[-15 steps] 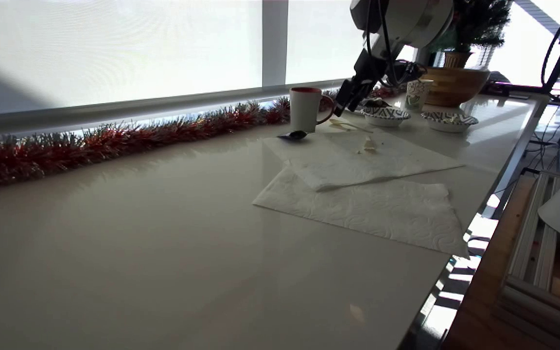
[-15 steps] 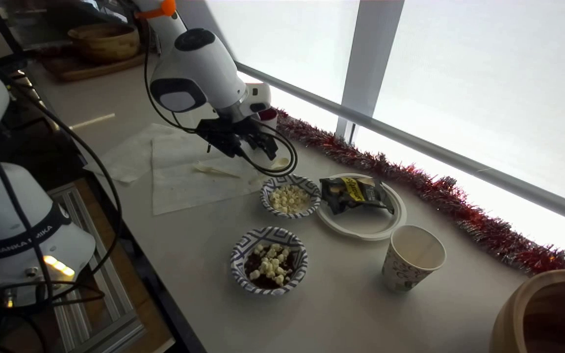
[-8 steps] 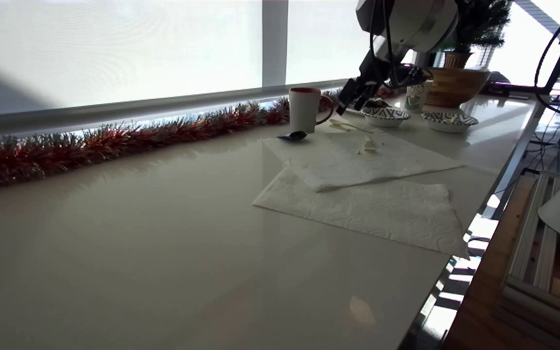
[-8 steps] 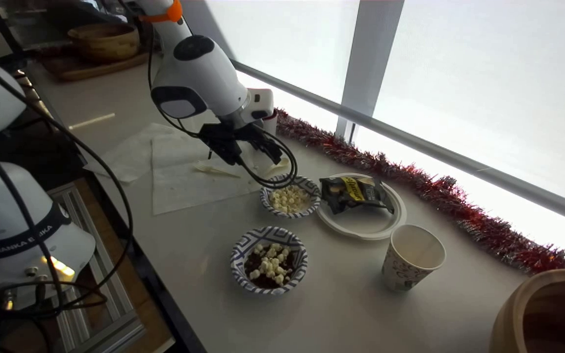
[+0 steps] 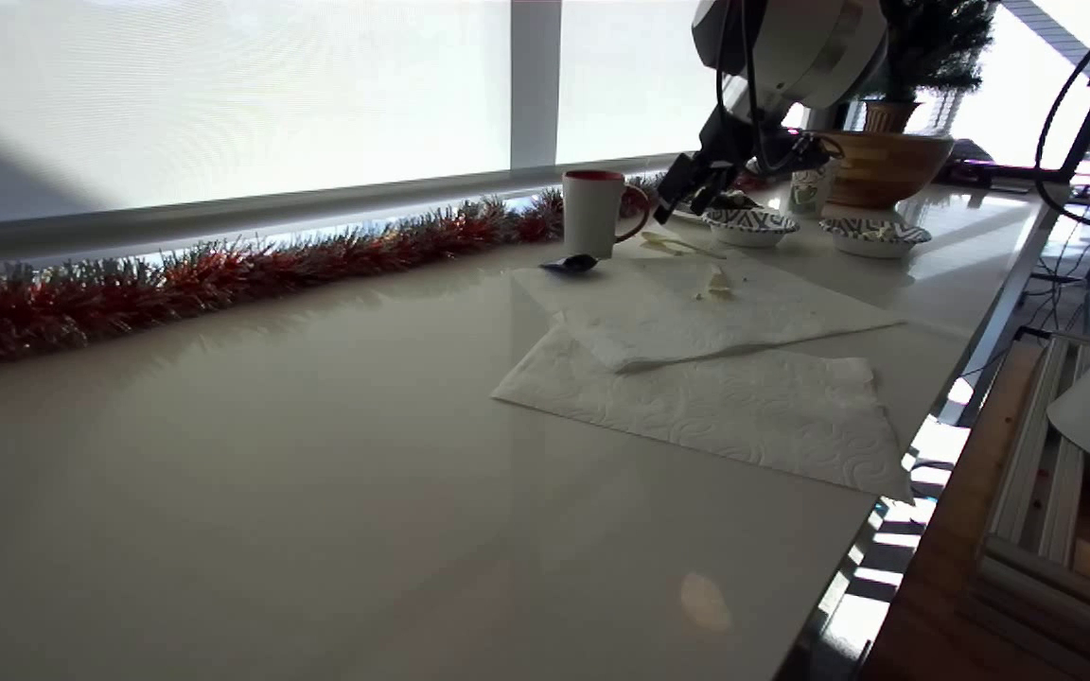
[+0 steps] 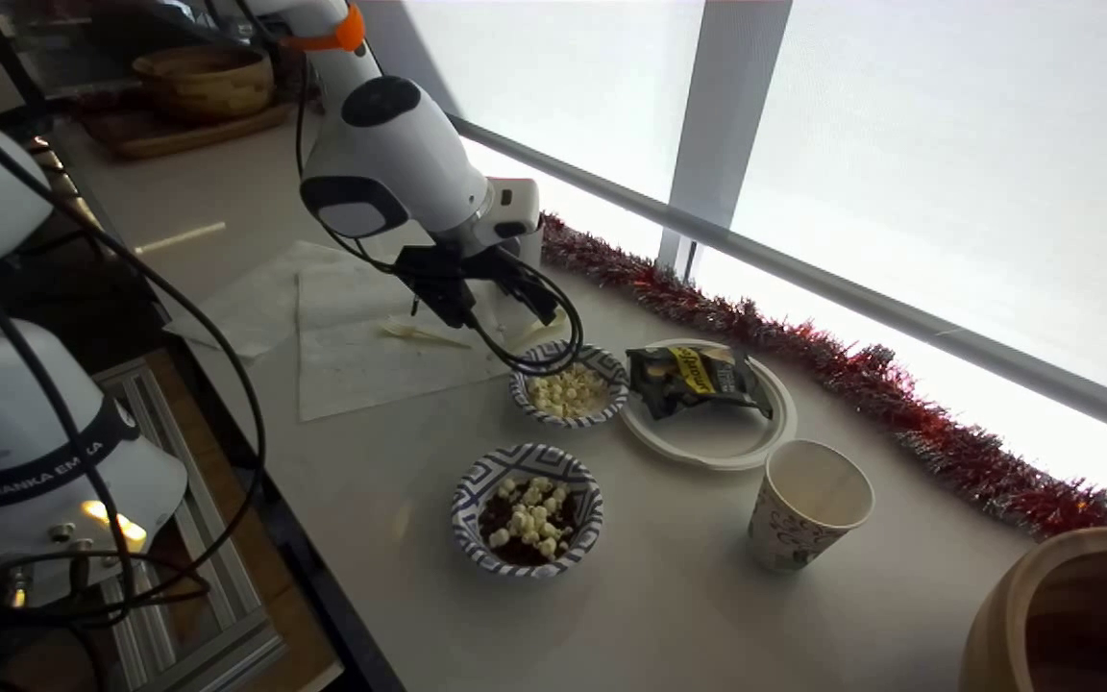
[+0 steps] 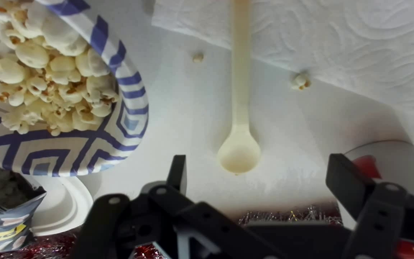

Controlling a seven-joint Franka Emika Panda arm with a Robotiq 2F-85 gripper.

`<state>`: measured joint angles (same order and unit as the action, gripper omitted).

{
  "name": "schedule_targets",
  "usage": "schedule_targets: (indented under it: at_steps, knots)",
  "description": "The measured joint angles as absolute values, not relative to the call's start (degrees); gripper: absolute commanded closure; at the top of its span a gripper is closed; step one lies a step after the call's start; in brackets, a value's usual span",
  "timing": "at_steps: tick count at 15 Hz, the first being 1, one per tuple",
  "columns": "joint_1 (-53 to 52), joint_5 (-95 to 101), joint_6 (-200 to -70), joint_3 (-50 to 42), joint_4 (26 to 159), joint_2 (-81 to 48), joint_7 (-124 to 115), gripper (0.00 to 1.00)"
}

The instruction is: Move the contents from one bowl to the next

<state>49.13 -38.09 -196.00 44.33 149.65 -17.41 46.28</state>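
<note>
Popcorn (image 7: pixel 59 82) lies in a paper bowl (image 6: pixel 617 384) just beside a white plate (image 6: pixel 707 440) bearing a black snack bag (image 6: pixel 698 380), and tops something dark in a second bowl (image 6: pixel 469 509) nearby, both bowls blue-patterned and standing on a pale surface (image 5: pixel 318 454). Jaws spread wide, the robot's gripper (image 7: pixel 259 173) hangs over a pale spoon (image 7: pixel 241 108); in the wrist view the scoop end shows between the jaws, apart from both, and the handle reaches over the edge of a paper towel (image 7: pixel 336 43). Two stray bits of popcorn lie either side of that handle. A paper cup (image 6: pixel 803 509) stands near the plate, while a white mug (image 5: pixel 590 216) with a red handle stands by red tinsel (image 5: pixel 223 281), visible in both exterior views.
</note>
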Motion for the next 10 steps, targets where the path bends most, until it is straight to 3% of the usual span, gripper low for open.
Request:
schedule_targets:
  at_steps: [3,4,10]
  knots:
    - [50.5,-37.9,-198.8,45.8,149.3,-19.4,45.7,0.0]
    - [51.1,-37.6,-199.7,46.3,149.2,-20.3,45.6,0.23]
    - [52.5,-37.2,-203.6,47.0,149.2,-24.4,45.6,0.59]
